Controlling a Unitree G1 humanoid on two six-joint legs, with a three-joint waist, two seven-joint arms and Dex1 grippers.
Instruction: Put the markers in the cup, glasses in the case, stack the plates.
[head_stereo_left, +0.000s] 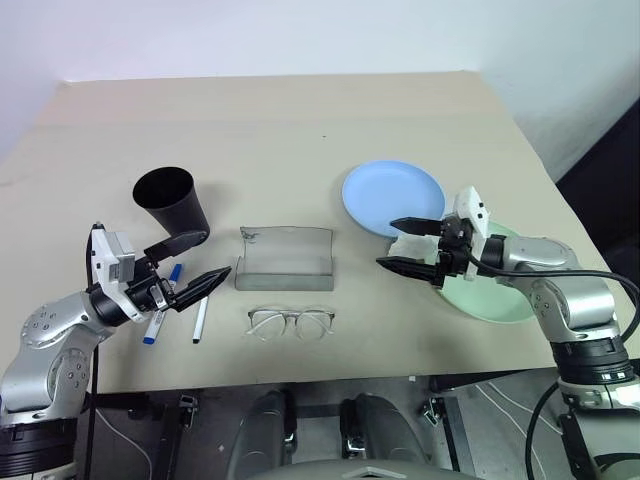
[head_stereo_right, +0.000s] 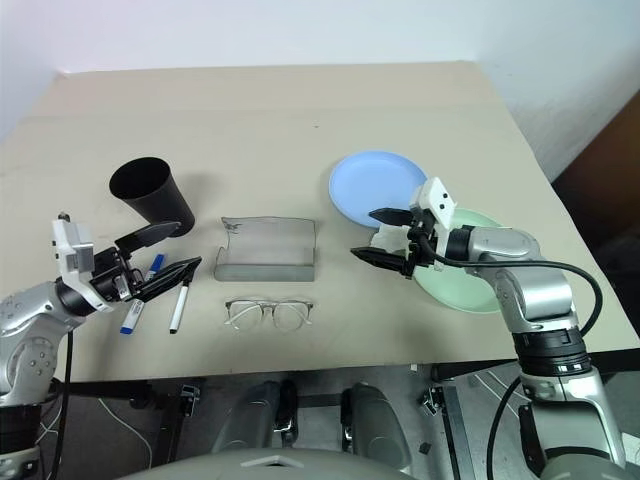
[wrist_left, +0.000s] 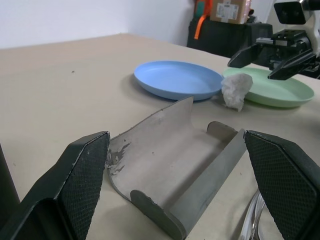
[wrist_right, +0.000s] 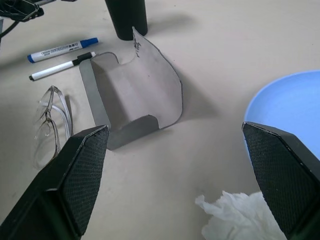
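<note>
From the head camera, the main risk is at centre-left: two slim markers, one blue-capped (head_stereo_left: 163, 318) and one white-bodied with a black cap (head_stereo_left: 201, 318), lie side by side just under the left gripper (head_stereo_left: 190, 268), so a careless pinch could roll one away or nudge the black tapered plastic cup (head_stereo_left: 172, 201) standing upright behind them. The thin clear-framed glasses (head_stereo_left: 291, 322) at lower centre lie just in front of the open grey hinged case (head_stereo_left: 286, 258) and could slide when grasped. A crumpled white tissue (head_stereo_left: 407, 247) lies between the light blue round plate (head_stereo_left: 393, 198) and the pale mint green plate (head_stereo_left: 495, 290), and could get trapped in the stack. The left wrist camera shows its black fingers spread wide, empty, framing the case. In the right wrist camera the right gripper (head_stereo_left: 411, 246) is equally splayed, holding nothing, above the tissue at the frame's bottom.
</note>
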